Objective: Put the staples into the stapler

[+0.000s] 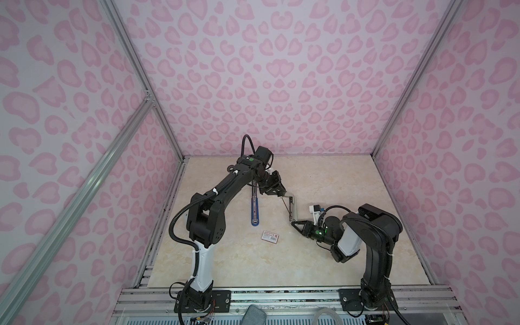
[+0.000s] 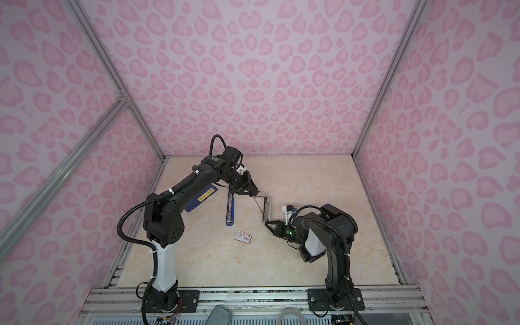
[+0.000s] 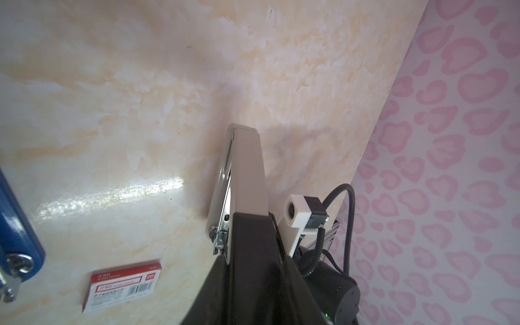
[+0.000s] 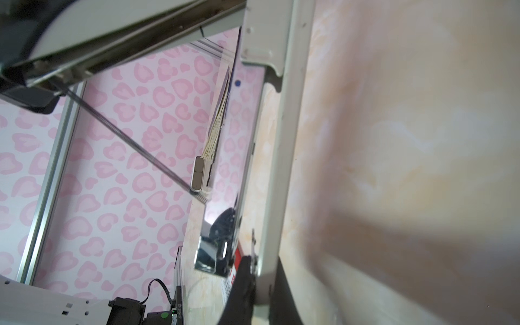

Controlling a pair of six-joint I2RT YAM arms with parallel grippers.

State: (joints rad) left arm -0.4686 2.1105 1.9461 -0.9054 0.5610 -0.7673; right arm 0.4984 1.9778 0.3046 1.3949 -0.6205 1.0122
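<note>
The pale grey-white metal-and-plastic stapler is swung open into an L shape near the middle of the beige marbled table, held by both arms. The right gripper grips the near end of the stapler's long base. In the right wrist view its two black fingers are nearly closed, pressed against either side of the base's thin edge. The left gripper has the free end of the stapler's raised lid. Its fingers are only slightly apart and dark finger surfaces lie on both sides of the lid's tip. A thin silvery spring rod runs slantwise from the lid's tip to the shiny magazine channel.

The staples' small white cardboard box with a red label and barcode lies flat on the table, untouched, between the two arms and just in front of the round end of a long blue bar topped with a metal strip. Whether the strips are inside cannot be told. A dark blue booklet lies beneath the left arm.
</note>
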